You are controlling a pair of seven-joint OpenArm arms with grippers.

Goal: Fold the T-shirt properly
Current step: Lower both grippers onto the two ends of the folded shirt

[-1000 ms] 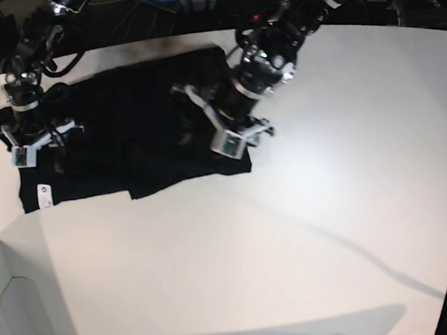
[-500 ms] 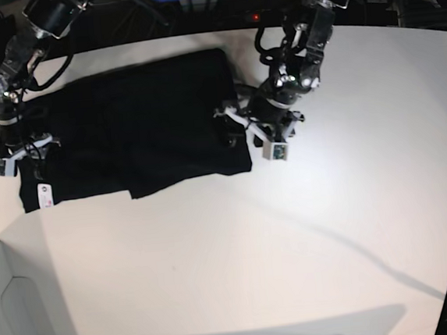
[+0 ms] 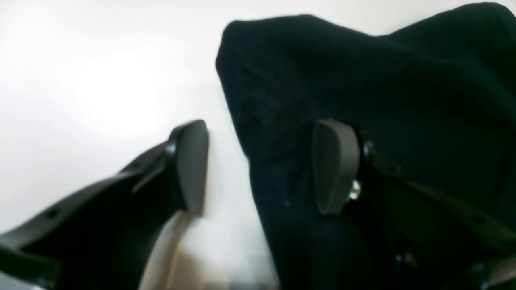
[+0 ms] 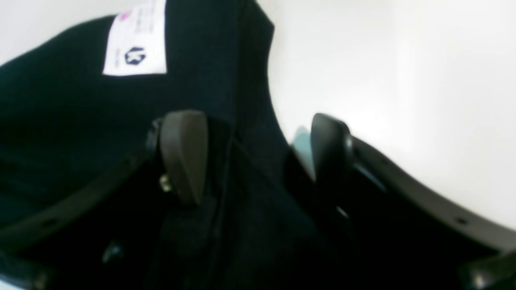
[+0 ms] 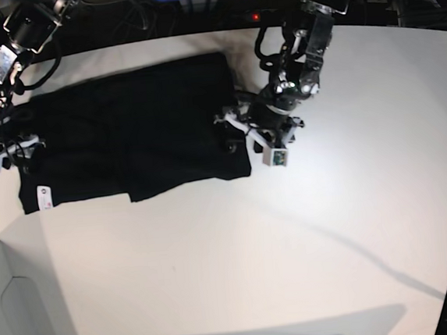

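You had the T-shirt lying flat on the white table, already folded into a dark rectangle, white label showing at one corner. Left gripper straddled the shirt's edge with jaws apart, nothing pinched; right gripper likewise spread over the opposite edge. Judgement: side folds looked done; a final fold across, and both grasps, remained.

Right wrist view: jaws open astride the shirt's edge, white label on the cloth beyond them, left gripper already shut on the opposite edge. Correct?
One thing is wrong: the left gripper is not shut. The left wrist view shows its jaws open, one pad over the white table, the other over the black T-shirt. The right gripper is open astride the edge, with the white label beyond, as you said.
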